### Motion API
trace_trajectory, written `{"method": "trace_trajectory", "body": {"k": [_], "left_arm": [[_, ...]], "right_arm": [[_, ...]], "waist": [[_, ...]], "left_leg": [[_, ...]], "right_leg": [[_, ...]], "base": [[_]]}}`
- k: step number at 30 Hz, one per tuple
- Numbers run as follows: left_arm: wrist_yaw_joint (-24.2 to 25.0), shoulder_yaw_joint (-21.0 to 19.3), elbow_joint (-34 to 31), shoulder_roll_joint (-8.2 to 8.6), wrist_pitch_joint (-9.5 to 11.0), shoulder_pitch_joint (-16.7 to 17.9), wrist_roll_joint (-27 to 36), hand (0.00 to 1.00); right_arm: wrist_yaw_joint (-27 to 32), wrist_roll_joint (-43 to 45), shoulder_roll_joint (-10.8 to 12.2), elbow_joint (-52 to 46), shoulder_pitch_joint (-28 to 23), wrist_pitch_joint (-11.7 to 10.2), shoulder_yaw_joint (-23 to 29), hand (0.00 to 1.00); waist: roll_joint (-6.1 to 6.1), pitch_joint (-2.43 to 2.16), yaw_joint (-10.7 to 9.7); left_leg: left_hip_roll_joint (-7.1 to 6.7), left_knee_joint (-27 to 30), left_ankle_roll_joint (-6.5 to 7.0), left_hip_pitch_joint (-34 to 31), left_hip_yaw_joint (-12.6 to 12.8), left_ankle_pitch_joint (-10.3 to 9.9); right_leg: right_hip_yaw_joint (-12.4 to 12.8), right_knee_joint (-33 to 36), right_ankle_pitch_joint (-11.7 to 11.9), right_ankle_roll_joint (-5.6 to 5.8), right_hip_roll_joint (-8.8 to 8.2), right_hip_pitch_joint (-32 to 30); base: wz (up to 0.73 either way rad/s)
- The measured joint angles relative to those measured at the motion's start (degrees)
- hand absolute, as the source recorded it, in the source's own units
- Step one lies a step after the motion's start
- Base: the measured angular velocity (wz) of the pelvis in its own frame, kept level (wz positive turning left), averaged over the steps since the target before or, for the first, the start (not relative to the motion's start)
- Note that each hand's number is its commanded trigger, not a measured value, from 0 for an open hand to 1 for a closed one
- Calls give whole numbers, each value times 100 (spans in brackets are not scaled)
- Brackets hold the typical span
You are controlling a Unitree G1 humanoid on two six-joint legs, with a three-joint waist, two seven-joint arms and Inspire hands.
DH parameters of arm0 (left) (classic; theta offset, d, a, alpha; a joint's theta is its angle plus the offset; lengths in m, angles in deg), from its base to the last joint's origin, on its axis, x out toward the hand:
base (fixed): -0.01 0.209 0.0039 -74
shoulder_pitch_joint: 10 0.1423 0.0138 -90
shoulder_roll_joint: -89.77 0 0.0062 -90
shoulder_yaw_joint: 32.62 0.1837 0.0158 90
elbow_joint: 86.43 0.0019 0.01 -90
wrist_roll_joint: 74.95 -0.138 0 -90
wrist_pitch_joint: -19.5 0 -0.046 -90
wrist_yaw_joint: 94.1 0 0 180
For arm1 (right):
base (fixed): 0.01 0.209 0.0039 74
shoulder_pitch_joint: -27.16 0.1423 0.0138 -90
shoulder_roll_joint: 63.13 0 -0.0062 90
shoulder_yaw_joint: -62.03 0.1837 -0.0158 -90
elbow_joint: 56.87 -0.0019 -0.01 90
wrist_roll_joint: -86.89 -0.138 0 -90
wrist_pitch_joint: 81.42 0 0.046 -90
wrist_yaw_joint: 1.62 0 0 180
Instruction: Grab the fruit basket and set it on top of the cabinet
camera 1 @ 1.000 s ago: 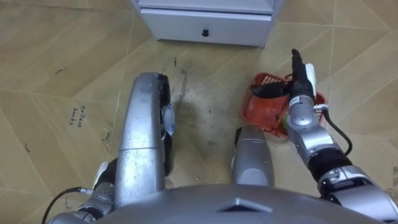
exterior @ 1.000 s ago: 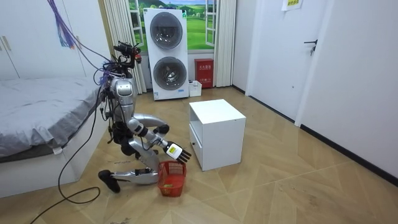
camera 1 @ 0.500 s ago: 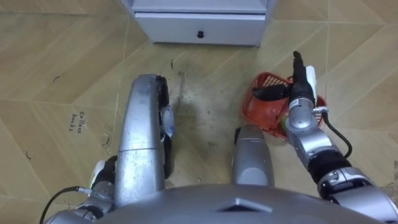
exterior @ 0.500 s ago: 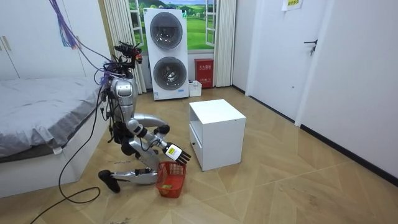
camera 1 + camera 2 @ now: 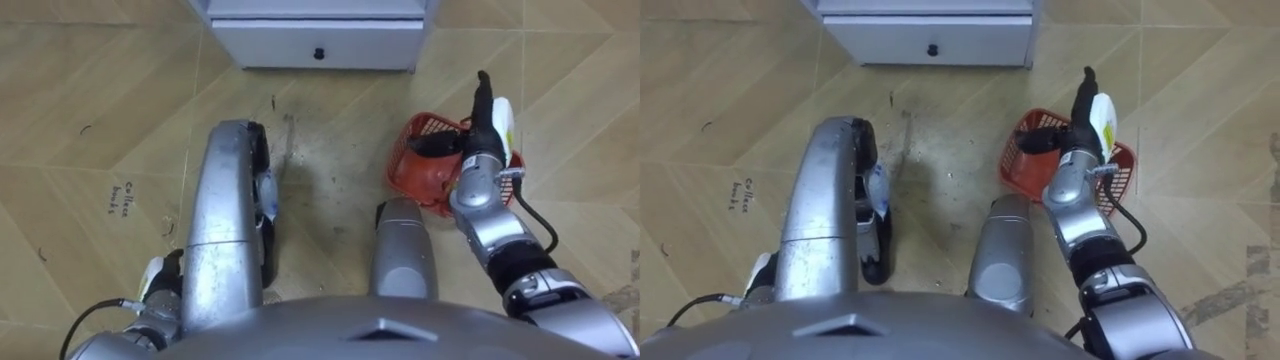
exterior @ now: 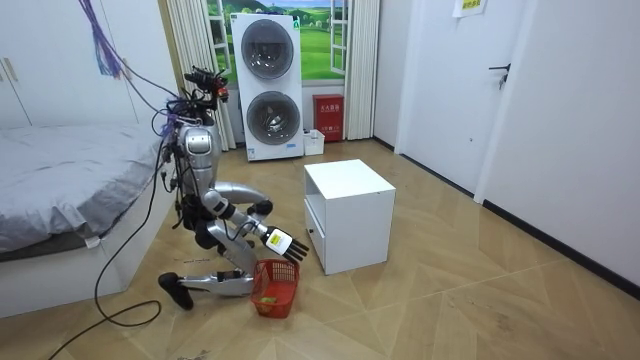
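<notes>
right hand (image 5: 480, 135): fingers straight and pressed together, seen edge-on and pointing away from you toward the white cabinet (image 5: 320, 45). The thumb sticks out sideways over the basket's opening. Nothing is pinched or curled round.

fruit basket (image 5: 410, 172): red, on the floor just to the right of your right knee and short of the cabinet's drawer. The hand hangs over its far, right-hand rim. Whether it touches the rim can't be told.

change, last second: very little. The drawer front has slid slightly toward the left of the eye view, so your head has turned a little; the things have not moved. The hand has kept its place over the same rim. In the room view the basket has nudged slightly toward that view's left and is still on the floor.

meaning for task: reach looks done, grasp not yet made. Nothing is lifted, so you are still at the closing step.

arm pose: right forearm runs up from the lower right, wrist nearly straight, back of the hand turned to the right.

left hand (image 5: 162, 283): low at the lower left, beside your left leg, idle.

stance: the room view has you kneeling low on the floor between the bed (image 6: 60, 190) and the cabinet, torso upright.
</notes>
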Motion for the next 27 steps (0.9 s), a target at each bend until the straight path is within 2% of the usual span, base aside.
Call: {"method": "trace_trajectory", "body": {"k": [10, 18, 27], "left_arm": [[-174, -3, 3, 2, -1, -2, 2, 0], [-181, 19, 38, -2, 4, -27, 12, 0], [-181, 52, 182, 25, -5, -40, 229, 0]], "right_arm": [[92, 60, 0, -3, 2, 0, -4, 0], [136, 4, -10, -2, 4, 0, -2, 0], [57, -660, 27, 108, -335, 25, -8, 0]], "waist": [[-10, 4, -1], [-38, 18, -16], [-35, 16, -108]], "left_leg": [[3, 9, 0, 1, 0, 0], [-10, 54, 0, 41, 7, 0], [-6, 18, -1, 72, -9, 1]], "right_leg": [[9, 3, 0, -1, 1, -2], [110, 1, 0, -1, -1, -3], [75, 1, 0, -1, 6, 17]], "base": [[0], [-5], [1]]}}
